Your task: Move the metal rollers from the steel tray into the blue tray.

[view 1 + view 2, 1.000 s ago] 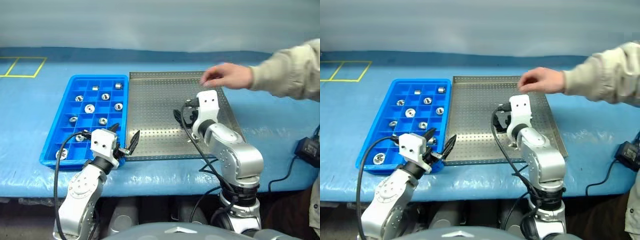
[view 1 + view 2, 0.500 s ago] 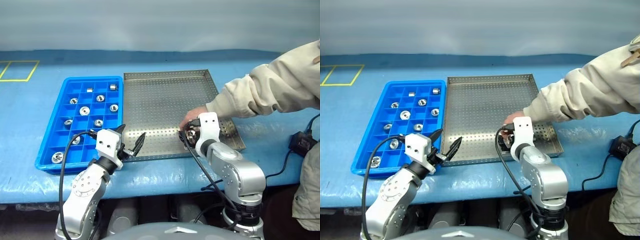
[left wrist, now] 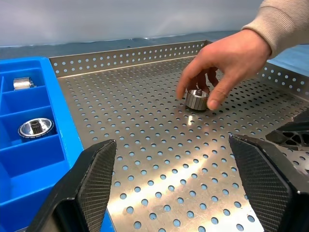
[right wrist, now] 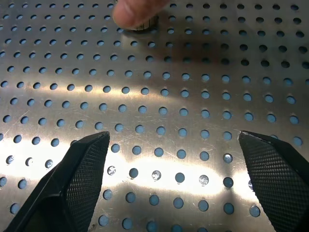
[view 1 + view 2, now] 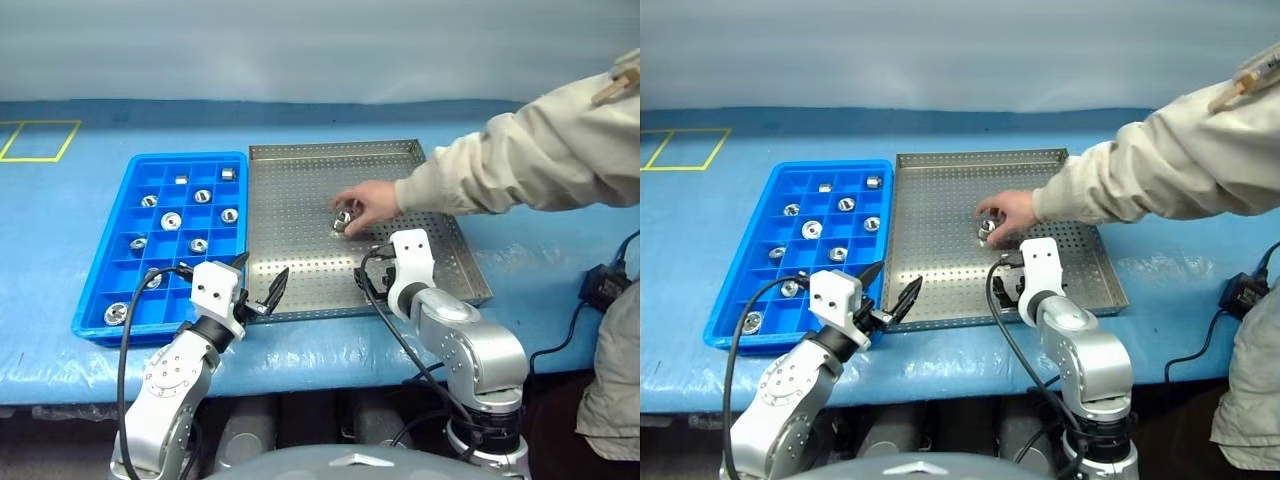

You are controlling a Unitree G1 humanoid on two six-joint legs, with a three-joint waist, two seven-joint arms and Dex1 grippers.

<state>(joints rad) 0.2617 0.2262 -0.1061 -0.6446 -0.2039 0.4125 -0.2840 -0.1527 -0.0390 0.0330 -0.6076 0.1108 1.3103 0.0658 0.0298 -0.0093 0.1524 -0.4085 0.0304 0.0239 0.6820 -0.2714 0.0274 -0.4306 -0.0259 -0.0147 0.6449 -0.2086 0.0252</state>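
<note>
a person's hand (image 5: pixel 368 207) was setting one roller (image 5: pixel 343 220) upright near the middle of the steel tray (image 5: pixel 300 260). it stood just up-left of the right pincer (image 5: pixel 374 283), empty and wide open, nearer than the open left pincer (image 5: pixel 258 287).

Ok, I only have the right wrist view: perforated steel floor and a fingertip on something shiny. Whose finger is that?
Observer: A person's hand, reaching in from the robot's right, pinches a small silver metal roller on the large perforated steel tray.
Operator: Where are the other rollers?
Observer: Several lie in compartments of the bright blue plastic tray, left of the steel tray.
Operator: And the left gripper?
Observer: The left gripper is open and empty, over the steel tray's near left corner.
</note>
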